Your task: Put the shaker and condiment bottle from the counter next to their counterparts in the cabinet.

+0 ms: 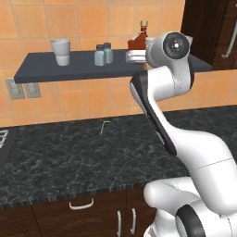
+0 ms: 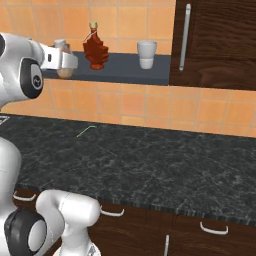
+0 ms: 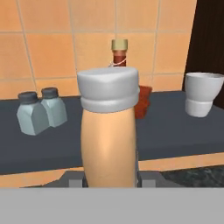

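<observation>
— What's the pincer doing?
— It is clamped on the condiment bottle, which stands upright between the fingers, whitish cap on top, orange sauce below. In the right base view the pincer sits at the front edge of the cabinet, with the bottle mostly hidden behind the white hand.
— And right around it?
— Behind the bottle stands the red leaf-shaped bottle with its gold cap. To one side on the same shelf, two shakers stand just beside each other, pale blue-grey with dark caps; I cannot tell which is which. On the other side is a white cup.
— The shelf itself?
— Dark slate-blue, long and flat, fixed to orange wall tiles. A dark brown cupboard with a silver handle adjoins it. Two grey wall sockets sit beneath its far end.
— Further out?
— The black veined counter runs below, carrying a thin green bent line. Under it are dark wood drawers with silver handles.
</observation>
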You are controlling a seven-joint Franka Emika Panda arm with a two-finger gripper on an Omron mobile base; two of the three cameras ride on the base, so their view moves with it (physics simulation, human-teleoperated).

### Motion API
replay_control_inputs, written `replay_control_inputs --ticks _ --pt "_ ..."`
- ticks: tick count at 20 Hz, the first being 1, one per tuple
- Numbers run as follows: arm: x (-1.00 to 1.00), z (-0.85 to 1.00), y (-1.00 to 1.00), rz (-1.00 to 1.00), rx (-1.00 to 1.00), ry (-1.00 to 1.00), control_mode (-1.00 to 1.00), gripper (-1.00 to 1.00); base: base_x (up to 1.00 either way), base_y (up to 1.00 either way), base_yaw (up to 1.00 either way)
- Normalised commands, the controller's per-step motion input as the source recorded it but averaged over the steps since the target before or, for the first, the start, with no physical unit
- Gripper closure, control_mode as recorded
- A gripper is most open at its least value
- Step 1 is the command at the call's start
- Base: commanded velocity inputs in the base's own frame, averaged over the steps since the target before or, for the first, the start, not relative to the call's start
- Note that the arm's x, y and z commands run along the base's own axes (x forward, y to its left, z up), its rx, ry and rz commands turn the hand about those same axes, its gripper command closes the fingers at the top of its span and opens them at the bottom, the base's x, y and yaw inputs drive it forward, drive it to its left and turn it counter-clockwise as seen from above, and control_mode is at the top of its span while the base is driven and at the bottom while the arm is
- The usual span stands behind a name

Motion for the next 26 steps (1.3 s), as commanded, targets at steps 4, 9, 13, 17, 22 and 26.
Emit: replay_control_inputs --ticks 4,9,13,17,22,26 --pt "0.52 -0.01 0.08 0.02 0.00 0.03 -1.00 1.00 0.00 0.00 0.00" --pt "0.38 0.00 0.25 0.02 0.00 0.00 -1.00 1.00 0.00 0.00 0.00" --pt "0.11 -0.06 0.04 0.01 0.00 -0.01 -1.00 1.00 0.00 0.00 0.00" --pt "0.00 -0.32 0.00 0.02 0.00 -0.05 -1.00 1.00 0.00 0.00 0.00" --pt "0.01 -0.10 0.00 0.01 0.00 -0.02 -1.00 1.00 0.00 0.00 0.00" --pt "0.20 0.00 0.00 0.00 0.00 -0.01 -1.00 1.00 0.00 0.00 0.00"
